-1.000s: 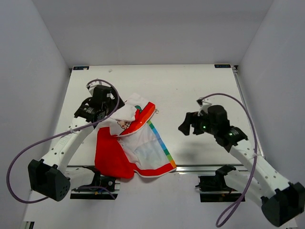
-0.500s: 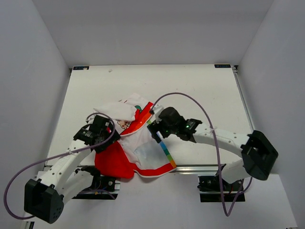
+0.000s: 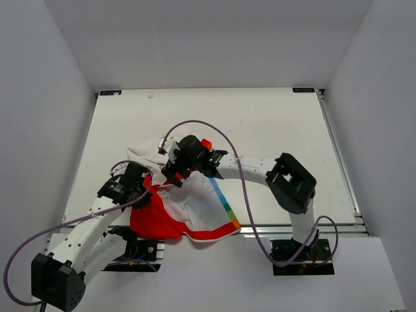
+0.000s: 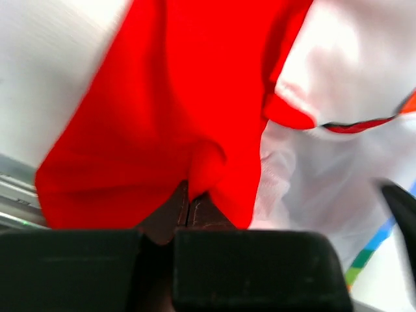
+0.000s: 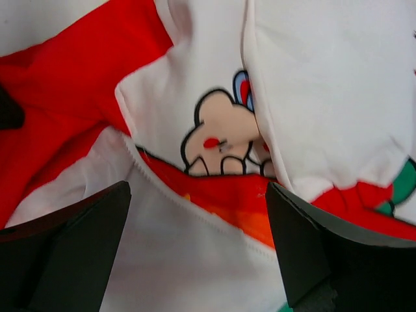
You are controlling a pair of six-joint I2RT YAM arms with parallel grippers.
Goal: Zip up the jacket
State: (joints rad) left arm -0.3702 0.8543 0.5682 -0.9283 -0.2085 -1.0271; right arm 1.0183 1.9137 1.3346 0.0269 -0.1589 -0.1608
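The jacket (image 3: 201, 203) lies crumpled at the near left of the table, with its white lining up, its red hood (image 3: 153, 224) toward the front edge and a rainbow strip (image 3: 224, 207) on its right. My left gripper (image 3: 142, 188) is shut on a fold of the red fabric (image 4: 162, 97); that fold sits pinched between the closed tips (image 4: 188, 201). My right gripper (image 3: 174, 171) hovers open over the jacket's middle. Between its wide-spread fingers (image 5: 65, 250) lie a cartoon print (image 5: 221, 140) and a white toothed zipper edge (image 5: 169, 192).
The jacket's red hem reaches the metal rail (image 3: 292, 227) at the table's front edge. A purple cable (image 3: 195, 123) from the right arm loops over the table behind the jacket. White walls close in the table's left, right and back sides.
The left gripper came down from the jacket's back edge to its near left side and shut on the red fabric. The right arm swung left across the table to over the jacket.
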